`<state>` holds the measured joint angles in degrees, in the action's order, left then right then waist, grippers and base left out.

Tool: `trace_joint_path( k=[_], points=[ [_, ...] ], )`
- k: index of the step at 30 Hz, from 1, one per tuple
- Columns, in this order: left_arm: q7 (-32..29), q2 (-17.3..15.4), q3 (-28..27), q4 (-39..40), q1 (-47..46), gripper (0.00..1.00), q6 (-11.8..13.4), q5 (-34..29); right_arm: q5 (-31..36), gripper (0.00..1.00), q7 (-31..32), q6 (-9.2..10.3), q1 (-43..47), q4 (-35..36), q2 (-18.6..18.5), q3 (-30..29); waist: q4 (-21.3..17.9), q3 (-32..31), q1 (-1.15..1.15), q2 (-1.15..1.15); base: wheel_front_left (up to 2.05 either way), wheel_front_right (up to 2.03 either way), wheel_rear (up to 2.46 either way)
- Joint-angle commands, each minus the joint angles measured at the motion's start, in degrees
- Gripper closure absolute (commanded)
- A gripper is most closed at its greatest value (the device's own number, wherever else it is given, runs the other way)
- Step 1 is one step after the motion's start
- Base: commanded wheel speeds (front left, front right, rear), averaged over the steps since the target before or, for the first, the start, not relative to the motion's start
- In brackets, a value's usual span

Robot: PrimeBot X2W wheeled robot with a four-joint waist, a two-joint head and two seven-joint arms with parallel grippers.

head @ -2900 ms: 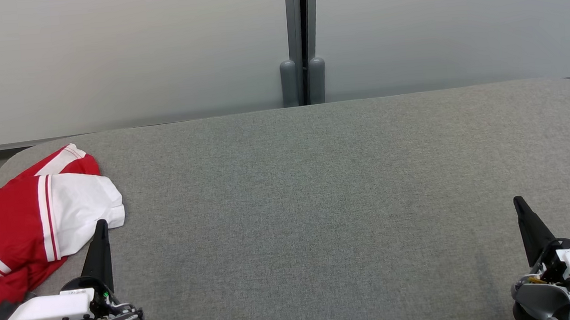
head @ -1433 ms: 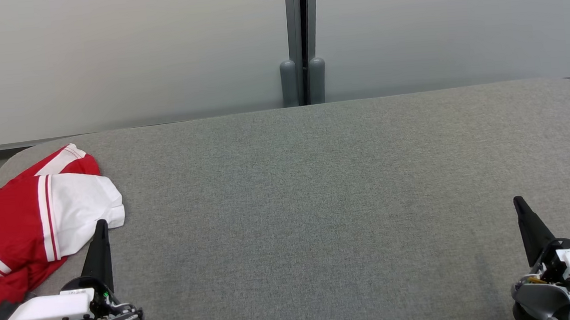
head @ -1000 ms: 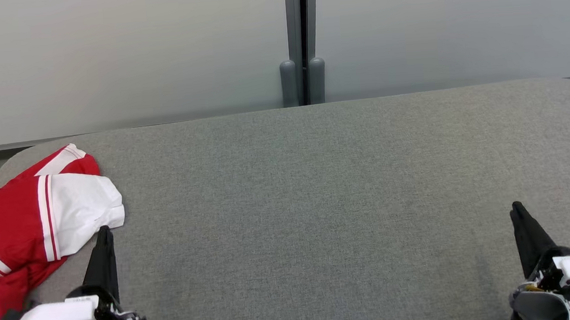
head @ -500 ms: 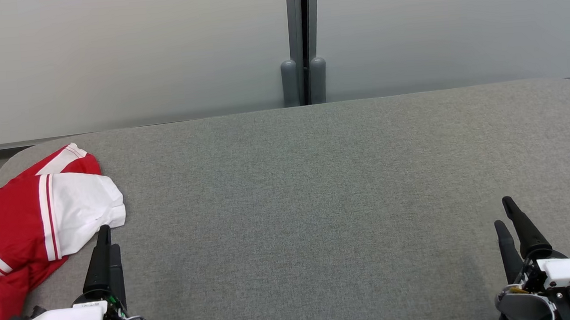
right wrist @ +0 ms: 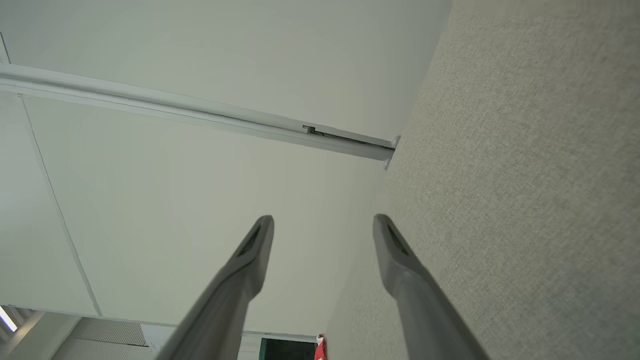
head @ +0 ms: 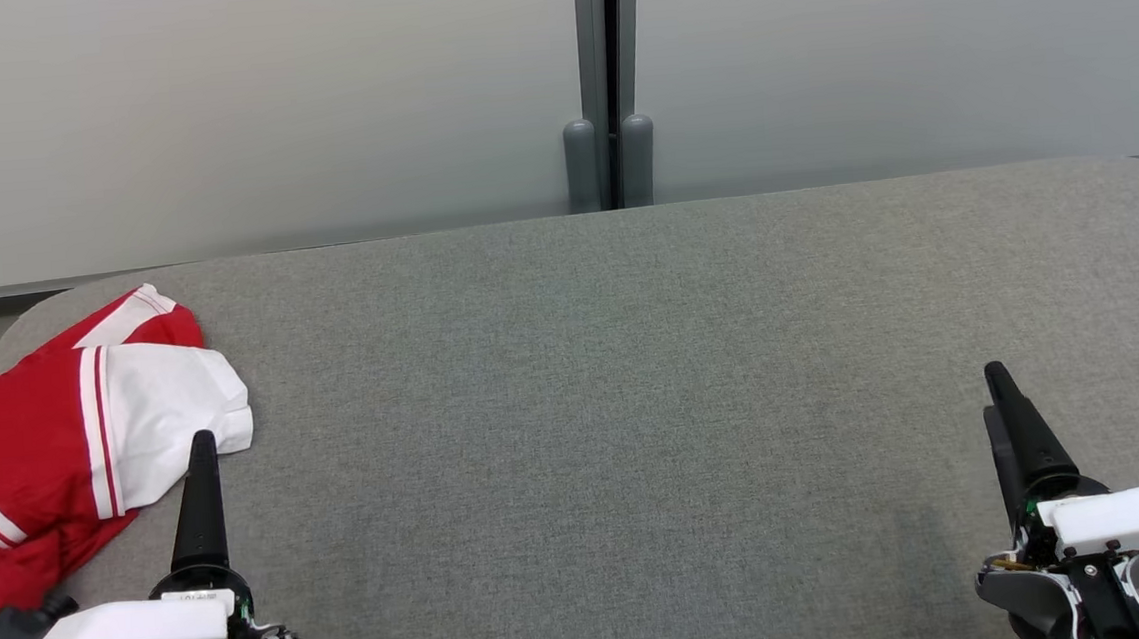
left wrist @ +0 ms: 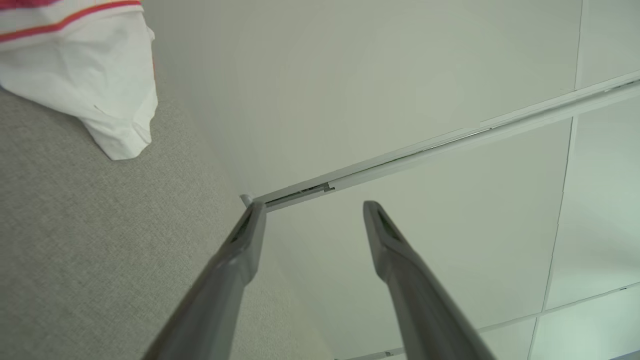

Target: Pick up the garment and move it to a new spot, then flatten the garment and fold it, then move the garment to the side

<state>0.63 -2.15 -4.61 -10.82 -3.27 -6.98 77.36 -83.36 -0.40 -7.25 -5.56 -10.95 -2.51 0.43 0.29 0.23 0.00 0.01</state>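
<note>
Garment (head: 46,436) bunched far left on table (head: 634,375), just beside my left gripper (left wrist: 312,209). It and right gripper (right wrist: 324,221) gape wide, empty (good). I'd reach left and pinch its white part low.

Grey fabric table (head: 632,355); pale, perhaps frosted panels (head: 264,110).

The left gripper (head: 201,445) sits low at the robot's left and the right gripper (head: 993,380) low at its right, both pointing forward, white wrists behind them. Seen from the wrists, the left fingers (left wrist: 235,260) and the right fingers (right wrist: 400,270) stand well apart, the jaws spread wide.
</note>
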Motion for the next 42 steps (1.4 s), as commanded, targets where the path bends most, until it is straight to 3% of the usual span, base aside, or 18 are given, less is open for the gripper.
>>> trace_joint_path(
  k=[1, 11, 24, 42],
  points=[
    [0.5, -0.5, 0.2, 1.5, -1.1, 0.0, 0.1, -2.9, 2.7, 0.0, -0.8, -0.22, -1.8, 1.4, -0.5, 0.2, 0.0, 0.0, 0.0, -0.01, 0.0, 0.0, 0.0],
    [2.5, -0.5, 1.5, 3.1, -0.5, 0.0, 1.5, -14.3, 16.4, 0.0, -2.7, -0.24, -2.4, 2.6, -1.3, 2.1, 0.1, 0.1, 0.0, -0.01, 0.0, 0.0, 0.0],
    [5.0, -0.6, 3.3, 2.5, 0.2, 0.0, 4.0, -34.2, 35.0, 0.0, -5.2, -0.27, -2.9, 2.1, -2.4, 4.9, 0.2, 0.3, 0.0, -0.01, 0.0, 0.0, 0.0],
    [7.9, -0.7, 4.5, 3.4, 0.8, 0.0, 5.5, -46.0, 50.8, 0.0, -8.2, -0.31, -3.8, -0.4, -1.3, 6.3, 0.4, 0.4, 0.0, -0.01, 0.0, 0.0, 0.0]
  ],
)
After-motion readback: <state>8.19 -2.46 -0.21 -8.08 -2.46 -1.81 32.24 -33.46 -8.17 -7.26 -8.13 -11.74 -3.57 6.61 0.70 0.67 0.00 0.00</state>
